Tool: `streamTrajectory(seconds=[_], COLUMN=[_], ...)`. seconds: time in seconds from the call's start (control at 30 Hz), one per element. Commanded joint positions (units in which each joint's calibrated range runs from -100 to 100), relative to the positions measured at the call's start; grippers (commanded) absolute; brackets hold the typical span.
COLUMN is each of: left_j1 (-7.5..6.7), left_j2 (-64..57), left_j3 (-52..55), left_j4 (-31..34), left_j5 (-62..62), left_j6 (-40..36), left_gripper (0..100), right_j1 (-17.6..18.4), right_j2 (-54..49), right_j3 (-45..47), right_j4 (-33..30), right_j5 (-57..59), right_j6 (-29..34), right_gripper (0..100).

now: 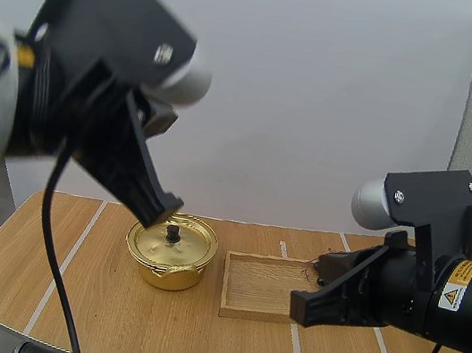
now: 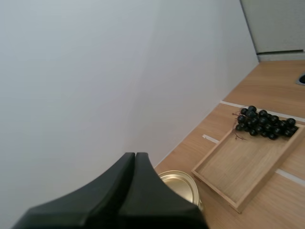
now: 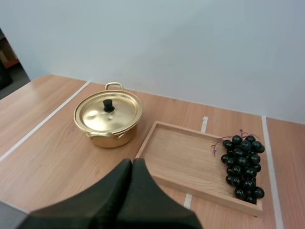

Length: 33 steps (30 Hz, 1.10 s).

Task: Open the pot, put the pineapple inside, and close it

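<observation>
Grapes (image 3: 242, 164), no pineapple, lie at the right end of the wooden tray (image 1: 258, 291), beside the lidded pot (image 1: 170, 258) at lower centre of the high view. Left gripper (image 1: 158, 211) and right gripper (image 3: 132, 163) both have their fingers pressed together. The left, well short of the pot, should spread its fingers and descend squarely onto the black knob (image 1: 173, 233).

Bright, even light, soft shadows, faint sheen on the lid (image 3: 122, 115)
</observation>
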Motion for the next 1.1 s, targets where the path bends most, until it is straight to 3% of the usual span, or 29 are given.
streamTrajectory(seconds=[0.0,0.4,0.53,0.7,0.9,0.93,1.07], left_j1=[-0.07,-0.07,-0.07,-0.07,-0.15,-0.25,-1.81], left_j2=[-2.46,-10.25,-13.54,-16.1,-16.11,-16.11,-16.11], left_j3=[4.43,19.26,22.57,25.77,29.0,29.48,33.37], left_j4=[-0.27,-0.17,-0.17,-0.17,2.71,3.58,6.06], left_j5=[-9.69,-38.74,-44.74,-51.8,-53.13,-53.1,-55.42], left_j6=[-3.14,-14.09,-19.95,-23.14,-23.14,-23.14,-23.14], left_gripper=[0,0,0,0,0,0,0], right_j1=[-0.89,-6.39,-7.54,-9.25,-10.2,-10.29,-10.37], right_j2=[-0.38,-0.38,-0.38,-0.38,-0.38,-0.38,-0.38], right_j3=[-0.25,-0.25,0.08,6.69,15.89,20.0,29.02], right_j4=[-2.9,-18.69,-21.14,-26.81,-26.84,-26.84,-26.84], right_j5=[-7.92,-29.08,-34.89,-48.28,-64.37,-71.48,-80.65], right_j6=[1.87,14.79,18.53,23.13,23.13,23.0,18.96], right_gripper=[0,0,0,0,0,0,0])
